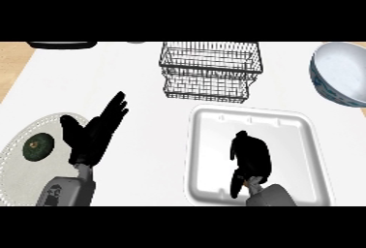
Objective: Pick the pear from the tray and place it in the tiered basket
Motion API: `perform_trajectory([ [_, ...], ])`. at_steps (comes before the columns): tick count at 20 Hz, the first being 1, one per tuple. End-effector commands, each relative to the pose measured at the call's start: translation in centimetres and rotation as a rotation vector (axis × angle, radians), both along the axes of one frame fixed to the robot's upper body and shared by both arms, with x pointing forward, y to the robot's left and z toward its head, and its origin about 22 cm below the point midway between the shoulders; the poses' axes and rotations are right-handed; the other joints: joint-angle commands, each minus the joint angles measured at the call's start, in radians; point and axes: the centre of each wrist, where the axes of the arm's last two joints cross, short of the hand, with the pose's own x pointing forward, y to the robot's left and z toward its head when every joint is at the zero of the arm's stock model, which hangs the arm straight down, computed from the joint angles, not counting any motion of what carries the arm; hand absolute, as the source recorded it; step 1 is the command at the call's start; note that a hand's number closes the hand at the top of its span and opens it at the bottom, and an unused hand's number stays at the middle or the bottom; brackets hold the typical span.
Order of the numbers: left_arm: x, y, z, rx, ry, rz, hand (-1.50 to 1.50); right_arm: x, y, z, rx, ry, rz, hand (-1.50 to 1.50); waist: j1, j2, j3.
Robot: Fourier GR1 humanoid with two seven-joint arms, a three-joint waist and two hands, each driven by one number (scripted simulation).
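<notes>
Saw no pear anywhere in the head view; judged it hidden beneath the right hand (251, 156), which hung low over the middle of the white tray (250, 112) and covered whatever lay there. Could not tell whether that hand had closed on the fruit or merely hovered above it. Needed, for the step in hand, to settle squarely over the fruit, close round its body and lift straight up, clearing the tray's raised rim before swinging away. Found the wire tiered basket (208, 72) just beyond the tray's far edge, so judged the carry short and forward. Noted the left hand (97, 135) resting open, fingers up, well apart at the left, beside a pale plate (22, 160) bearing a dark green fruit (38, 147).
</notes>
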Motion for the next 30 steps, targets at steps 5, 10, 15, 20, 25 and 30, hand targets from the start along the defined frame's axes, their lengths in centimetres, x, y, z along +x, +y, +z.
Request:
perform_trajectory([
  [5, -0.5, -0.2, 1.4, 0.001, 0.004, 0.009, 0.0, -3.4, -4.0, -0.3, 0.031, -0.013, -0.265, 1.5, -0.006, 0.013, 0.014],
  [10, 1.7, -0.1, -0.4, -0.005, 0.011, 0.012, 0.0, -3.1, -3.3, 4.3, 0.13, -0.147, -0.284, 1.5, -0.01, 0.017, 0.014],
  [15, 0.7, 0.7, -0.4, 0.0, 0.009, 0.036, 0.0, -8.0, -1.6, 10.2, 0.318, -0.302, -0.345, 1.5, -0.026, 0.011, 0.013],
  [20, 0.5, 1.1, 0.3, -0.002, -0.002, 0.026, 0.0, -9.9, -2.4, 16.9, 0.35, -0.515, -0.306, 1.5, -0.012, 0.011, 0.013],
  [25, 0.7, -1.2, 0.2, -0.001, -0.002, 0.011, 0.0, -11.8, -1.6, 22.1, 0.341, -0.657, -0.279, 1.5, -0.006, 0.014, 0.012],
  [30, 1.1, -0.4, 0.7, -0.007, -0.002, -0.001, 0.0, -10.5, 0.5, 26.1, 0.317, -0.729, -0.25, 1.5, 0.005, 0.015, 0.012],
])
